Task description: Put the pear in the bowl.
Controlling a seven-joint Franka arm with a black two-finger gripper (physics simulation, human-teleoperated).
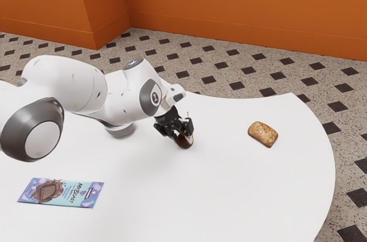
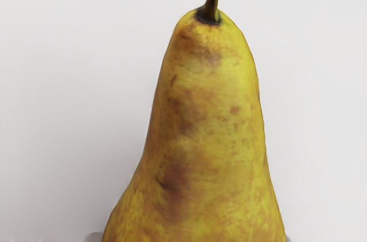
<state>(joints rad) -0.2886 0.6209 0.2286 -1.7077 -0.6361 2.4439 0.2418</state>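
Note:
My gripper (image 1: 182, 131) is low over the table, its black fingers on either side of the pear (image 1: 184, 141), whose reddish-brown lower part shows beneath them. In the wrist view the yellow-green pear (image 2: 206, 121) points its dark stem away from the hand, with a grey fingertip edge against each side of its wide end. Whether the pear touches the table I cannot tell. A grey rounded thing (image 1: 120, 132), perhaps the bowl, is mostly hidden behind the arm.
A brown bread-like piece (image 1: 263, 134) lies toward the exterior view's right. A blue and purple chocolate packet (image 1: 61, 192) lies at the lower left. The white table (image 1: 229, 196) has a curved edge at the exterior view's right.

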